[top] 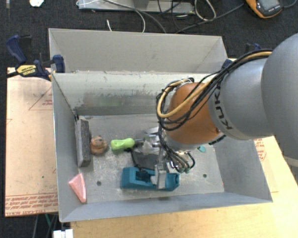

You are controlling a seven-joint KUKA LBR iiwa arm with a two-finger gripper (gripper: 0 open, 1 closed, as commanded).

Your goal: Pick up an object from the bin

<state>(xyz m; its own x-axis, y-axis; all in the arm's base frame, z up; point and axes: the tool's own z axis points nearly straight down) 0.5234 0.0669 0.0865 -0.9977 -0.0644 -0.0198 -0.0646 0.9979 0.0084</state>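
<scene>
Hanging over one blue block (134, 179): end effector (162, 176), grip state unclear; one pink wedge (78, 186).

Single camera, set high, looking steeply down into the grey bin (139, 53) from its near side, slightly oblique. Whole bin in frame at moderate range. Arm (268, 98) enters from the right, large and close beneath the lens.

Grey metal bin (208, 175), on its floor: grey block (82, 143), brown lump (98, 145), green piece (122, 144), blue plastic object (138, 178), pink wedge (78, 186).
</scene>
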